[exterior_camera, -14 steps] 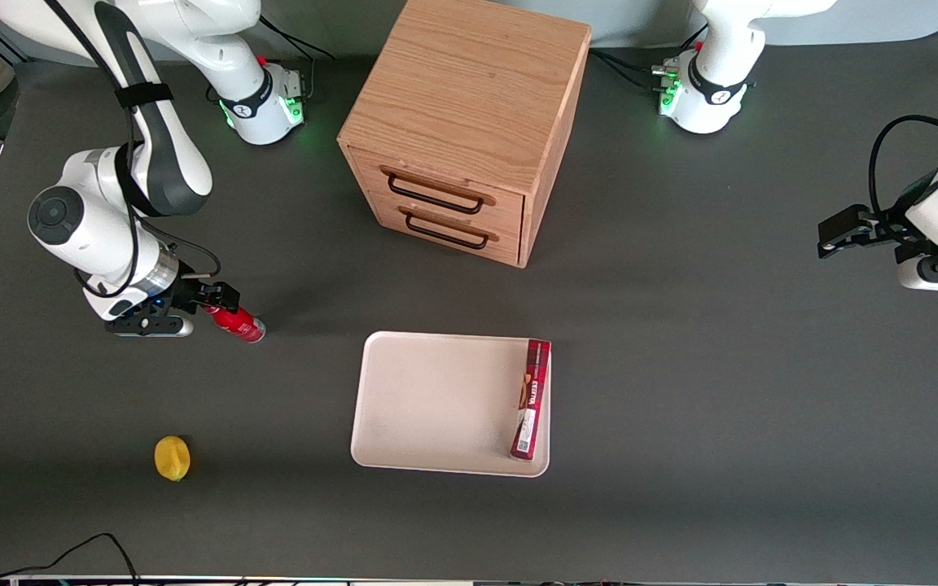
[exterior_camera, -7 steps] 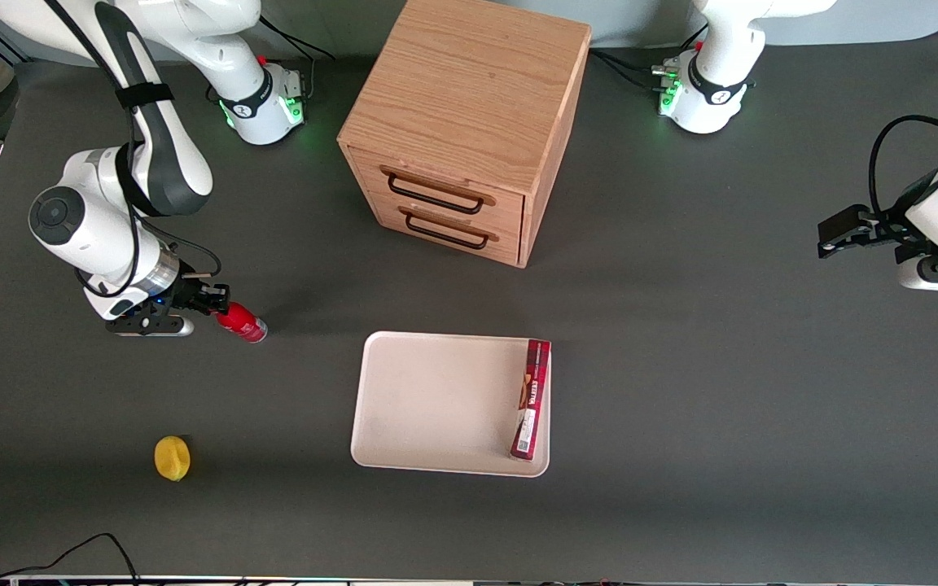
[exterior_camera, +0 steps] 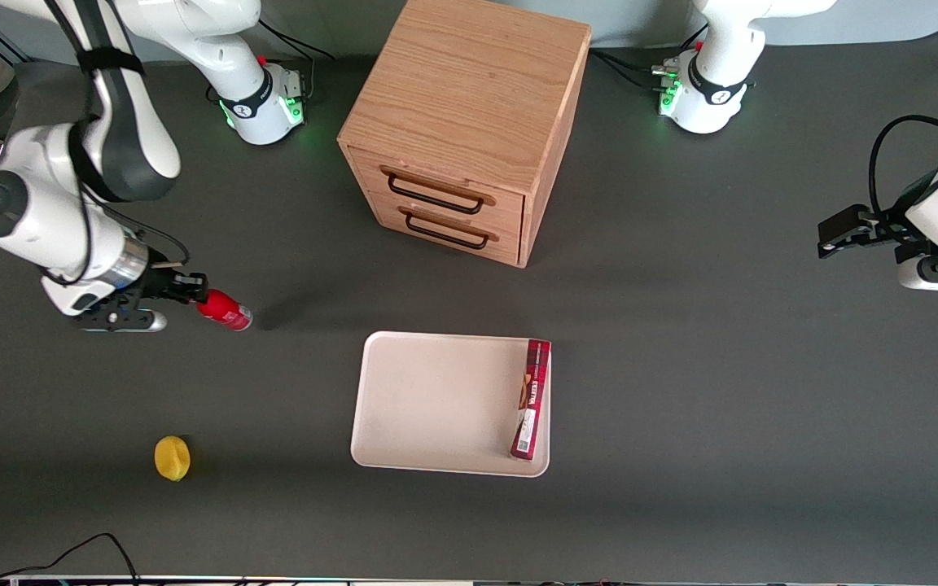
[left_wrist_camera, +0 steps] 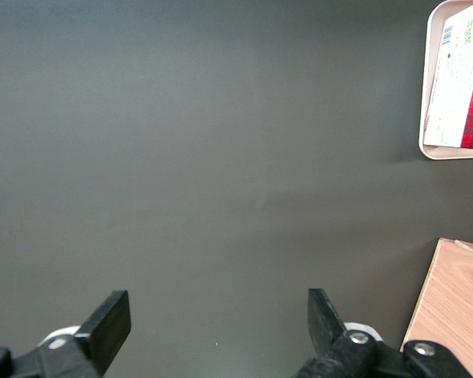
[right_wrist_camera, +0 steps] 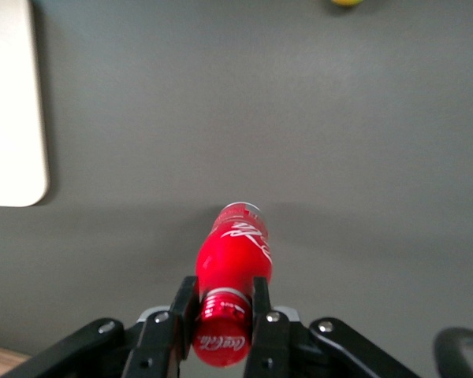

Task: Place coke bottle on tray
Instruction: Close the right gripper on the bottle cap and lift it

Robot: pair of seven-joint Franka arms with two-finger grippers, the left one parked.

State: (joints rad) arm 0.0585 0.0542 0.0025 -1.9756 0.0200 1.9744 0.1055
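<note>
**Bottle in the grip, off the table**

Right arm bent low at the working arm's end of the table, wrist turned so the gripper (exterior_camera: 189,287) points almost straight down. Fingers (right_wrist_camera: 260,303) clamped tight on the neck of the bottle (exterior_camera: 223,310), just under the cap (cap end poking out toward the wrist camera, with white script on it). Closed about as far as the neck allows, one finger on each side.

Bottle hanging close to upright in the grip, silvery base pointing away from the gripper and down at the table. Glossy red body, white lettering along the side, red cap. Looks lifted clear of the table (exterior_camera: 681,366), with a soft shadow under and past its base in both the wrist and front views.

Still well apart from the tray. Tray sits nearer the front camera than the cabinet (exterior_camera: 465,122), cream-white, low rim, rounded corners. Long dark-red box (exterior_camera: 531,400) lying in it along the edge toward the parked arm's end; rest of the tray floor bare.

Lemon (exterior_camera: 172,457) on the table, nearer the front camera than the bottle and well apart from it.
</note>
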